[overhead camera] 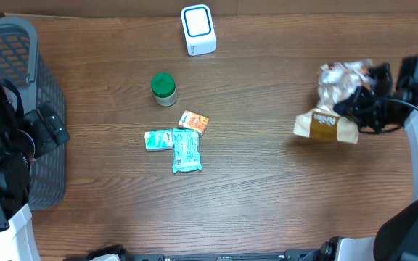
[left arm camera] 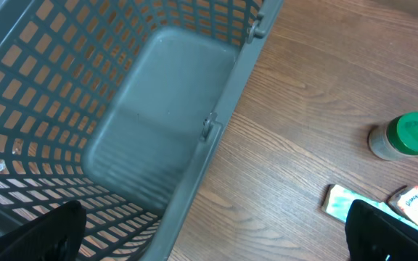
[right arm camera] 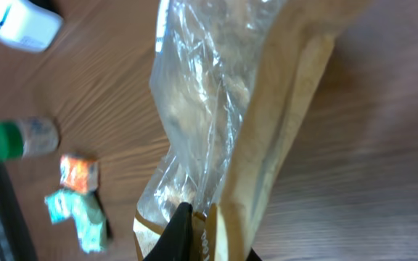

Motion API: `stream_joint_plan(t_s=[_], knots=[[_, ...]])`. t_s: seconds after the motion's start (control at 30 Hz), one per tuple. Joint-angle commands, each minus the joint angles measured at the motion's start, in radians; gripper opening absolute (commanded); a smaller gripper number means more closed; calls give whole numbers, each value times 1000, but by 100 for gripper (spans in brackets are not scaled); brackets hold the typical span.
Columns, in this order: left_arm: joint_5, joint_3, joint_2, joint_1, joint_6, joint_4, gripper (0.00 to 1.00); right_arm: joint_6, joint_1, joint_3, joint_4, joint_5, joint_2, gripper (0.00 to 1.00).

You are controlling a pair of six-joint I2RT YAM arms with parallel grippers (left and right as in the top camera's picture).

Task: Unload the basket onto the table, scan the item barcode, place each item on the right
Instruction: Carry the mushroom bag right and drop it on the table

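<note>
Bag clamped in R gripper; transport step, prob. Next: set bag down on table. L gripper spread wide, empty.

The brown wood-grain bench carries a grey plastic mesh basket at its left edge and a white-and-blue scanner box near the far edge. At mid-bench are a green-lidded jar, a small orange packet and a small teal packet just beside a larger teal packet.

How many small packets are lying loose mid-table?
3, clustered: orange packet at top, small teal packet lower left, larger teal packet lower right. Anything beneath them would be hidden.
</note>
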Motion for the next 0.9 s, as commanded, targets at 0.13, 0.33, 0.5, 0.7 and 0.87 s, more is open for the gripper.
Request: stream_joint_plan(t_s=[0.13,0.33,0.5,0.7,0.87], knots=[[-10,20,-9,5,-21,1,100,28,-97,-131,66,-35,-5,20],[-10,20,-9,5,-21,1,100,29,-96,-129,17,0,-6,76],[-10,20,-9,5,-21,1,100,24,-60,-53,-112,0,-6,73],[-10,20,-9,5,-21,1,100,34,51,92,-202,3,-6,68],[-10,20,-9,5,-21,1,100,151,215,135,-119,0,-6,64]])
